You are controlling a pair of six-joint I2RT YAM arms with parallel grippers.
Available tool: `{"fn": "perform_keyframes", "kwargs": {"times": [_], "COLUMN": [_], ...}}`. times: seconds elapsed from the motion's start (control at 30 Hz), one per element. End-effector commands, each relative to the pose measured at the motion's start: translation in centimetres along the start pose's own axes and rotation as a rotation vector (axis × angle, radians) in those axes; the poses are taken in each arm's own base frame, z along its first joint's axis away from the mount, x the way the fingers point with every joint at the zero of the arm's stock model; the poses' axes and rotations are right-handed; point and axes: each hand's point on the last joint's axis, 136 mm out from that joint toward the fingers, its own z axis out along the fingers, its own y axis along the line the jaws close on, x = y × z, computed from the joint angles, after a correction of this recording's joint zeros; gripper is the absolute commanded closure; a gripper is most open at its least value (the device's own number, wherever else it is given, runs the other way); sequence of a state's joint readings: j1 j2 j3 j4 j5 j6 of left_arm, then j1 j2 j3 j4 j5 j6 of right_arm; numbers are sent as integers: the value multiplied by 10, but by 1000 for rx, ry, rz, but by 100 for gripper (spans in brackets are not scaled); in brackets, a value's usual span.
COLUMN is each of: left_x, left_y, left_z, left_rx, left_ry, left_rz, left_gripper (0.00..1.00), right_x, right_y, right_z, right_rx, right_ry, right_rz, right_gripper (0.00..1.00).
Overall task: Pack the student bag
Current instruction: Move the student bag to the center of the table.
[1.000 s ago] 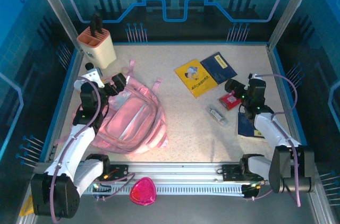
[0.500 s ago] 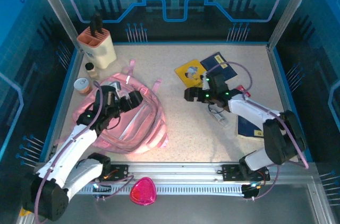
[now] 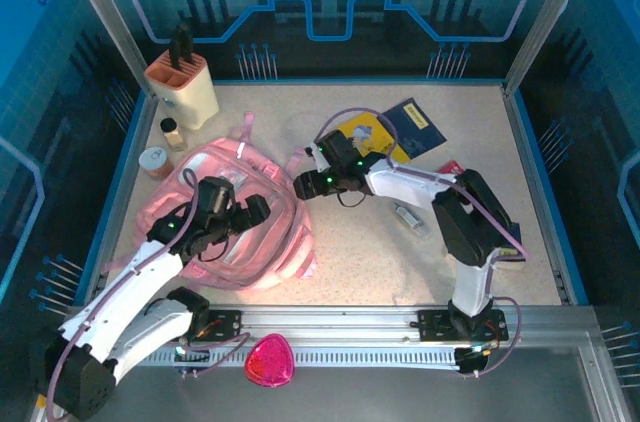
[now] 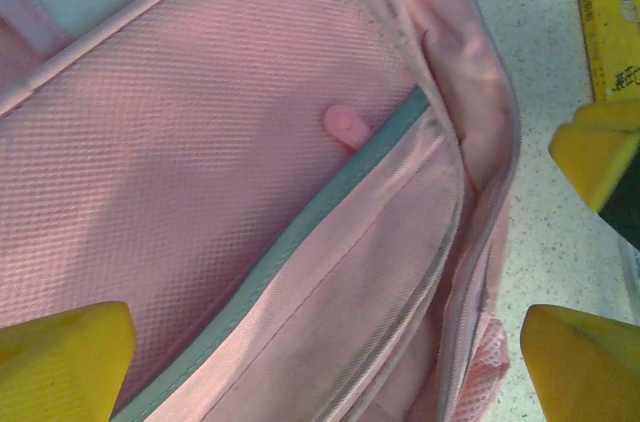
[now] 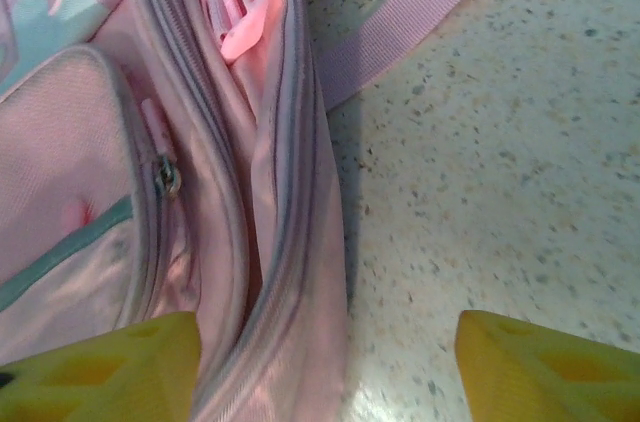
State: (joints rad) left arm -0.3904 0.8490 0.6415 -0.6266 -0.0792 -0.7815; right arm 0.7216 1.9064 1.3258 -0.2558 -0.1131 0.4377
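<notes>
I had the student bag (image 3: pixel 270 242) lying flat on the left half of the tabletop (image 3: pixel 380 262), front pockets up. My left hand (image 3: pixel 240 210) hung over its front pocket with the fingers spread wide, gripping nothing. My right hand (image 3: pixel 308 185) sat at the bag's right edge, fingers apart: one over the zippered side, the other over bare tabletop, nothing clamped between them.
</notes>
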Motion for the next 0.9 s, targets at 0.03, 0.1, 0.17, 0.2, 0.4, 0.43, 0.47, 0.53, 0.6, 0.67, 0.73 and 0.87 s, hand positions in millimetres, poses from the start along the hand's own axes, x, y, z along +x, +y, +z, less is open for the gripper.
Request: {"fn": "perform_keyframes", "kwargs": {"times": [0.03,0.1,0.17,0.2,0.4,0.43,0.47,0.53,0.6,0.67,0.73,0.87], "left_x": [22,26,33,35,39,39,39,41,42,44,45,44], "left_y": [29,31,23,21,21,21,22,24,28,29,23,9], "left_z": [3,7,14,18,29,30,31,33,34,35,37,45], "left_rx": [-103,-103,-45,-28,-40,-44,-47,-57,-70,-67,-33,21], "left_ry": [62,76,105,115,145,146,146,150,151,153,162,166], "left_rz": [-36,-47,-49,-50,-50,-50,-51,-52,-51,-56,-62,-67], "left_gripper": [1,1,1,1,1,1,1,1,1,1,1,1], "right_x": [1,0,-2,-1,8,8,8,8,6,2,5,8], "right_y": [2,3,2,2,6,5,3,1,-1,-1,-4,-18], "right_z": [17,20,20,20,35,38,39,40,34,24,17,-7], "right_rx": [33,30,34,37,-2,0,7,17,28,32,28,36], "right_ry": [49,47,43,41,90,92,93,93,85,58,51,22], "right_rz": [-40,-50,-57,-62,-48,-47,-44,-45,-53,-64,-66,-23], "right_gripper": [45,52,62,66,63,66,70,78,87,96,100,100]}}
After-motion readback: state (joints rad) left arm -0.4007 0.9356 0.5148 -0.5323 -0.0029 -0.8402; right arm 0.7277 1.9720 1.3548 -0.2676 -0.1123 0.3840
